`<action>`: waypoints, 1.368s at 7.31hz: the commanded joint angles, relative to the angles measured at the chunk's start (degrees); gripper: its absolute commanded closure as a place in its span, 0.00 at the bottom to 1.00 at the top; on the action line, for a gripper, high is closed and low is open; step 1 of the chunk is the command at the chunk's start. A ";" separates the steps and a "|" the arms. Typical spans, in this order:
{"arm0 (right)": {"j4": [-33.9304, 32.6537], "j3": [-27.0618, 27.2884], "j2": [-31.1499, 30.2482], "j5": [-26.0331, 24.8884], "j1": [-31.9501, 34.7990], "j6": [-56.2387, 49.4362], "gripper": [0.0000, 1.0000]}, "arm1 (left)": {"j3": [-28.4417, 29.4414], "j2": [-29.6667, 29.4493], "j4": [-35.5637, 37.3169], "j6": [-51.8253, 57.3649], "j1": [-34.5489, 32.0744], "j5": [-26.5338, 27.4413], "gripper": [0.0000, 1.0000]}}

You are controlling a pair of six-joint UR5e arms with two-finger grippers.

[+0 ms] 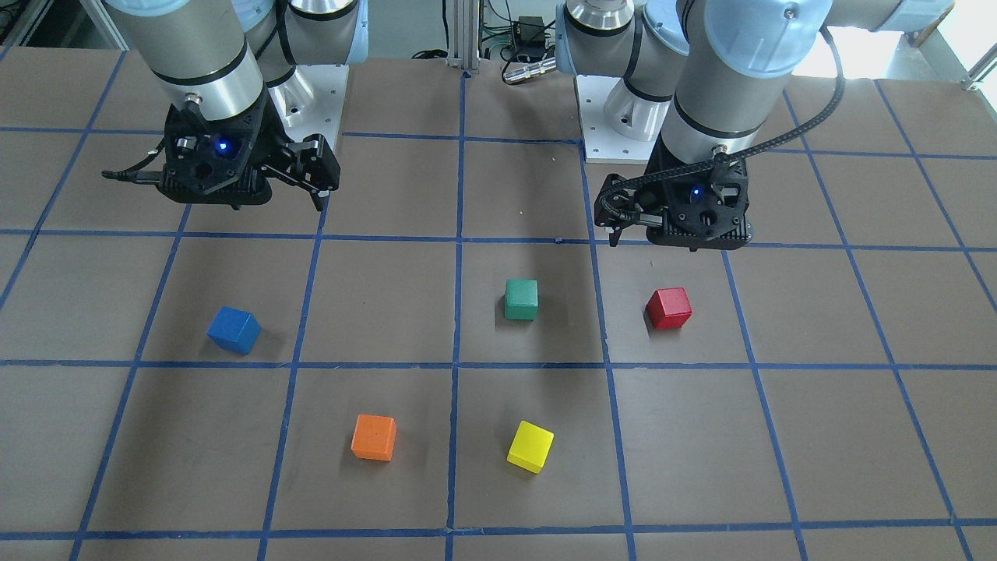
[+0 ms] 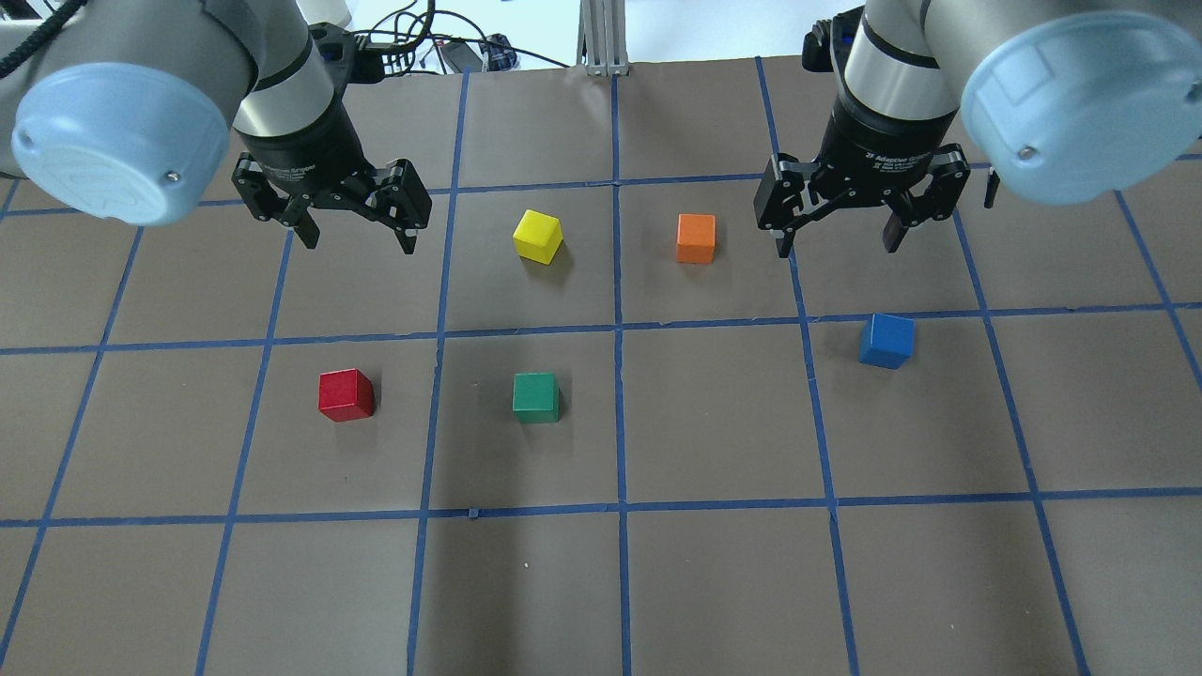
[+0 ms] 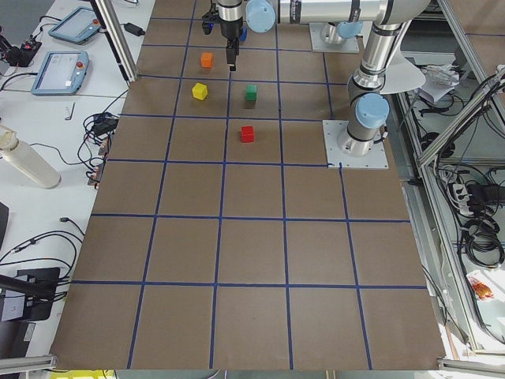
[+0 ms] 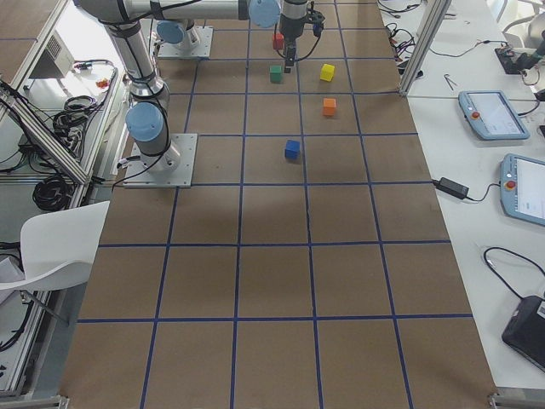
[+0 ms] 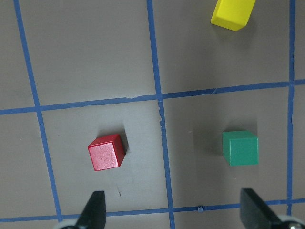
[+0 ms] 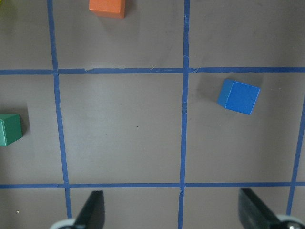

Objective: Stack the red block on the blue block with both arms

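The red block point(image 2: 346, 394) sits on the table on my left side, also seen in the front view point(image 1: 669, 308) and the left wrist view point(image 5: 106, 152). The blue block point(image 2: 886, 340) sits on my right side, also seen in the front view point(image 1: 234, 329) and the right wrist view point(image 6: 238, 96). My left gripper point(image 2: 357, 242) is open and empty, hovering above the table beyond the red block. My right gripper point(image 2: 836, 246) is open and empty, hovering nearer to me than the blue block and slightly to its left.
A green block point(image 2: 536, 397) sits between the red and blue blocks, nearer the red one. A yellow block point(image 2: 538, 236) and an orange block point(image 2: 696, 238) lie farther out, between the two grippers. The brown table point(image 2: 714, 582) has blue tape grid lines.
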 commanded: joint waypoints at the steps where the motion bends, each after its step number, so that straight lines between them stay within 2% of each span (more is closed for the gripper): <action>1: -0.03 0.00 0.00 -0.08 0.00 0.05 0.00 | -0.09 0.00 -0.02 0.00 0.00 0.00 0.00; 8: -0.47 0.62 0.09 -0.08 0.00 0.05 0.00 | -0.44 -0.96 -1.60 -0.09 0.43 0.18 0.00; 10: -0.39 0.70 0.09 0.53 0.00 0.31 0.00 | -2.88 -1.32 -0.46 0.00 5.24 0.00 0.00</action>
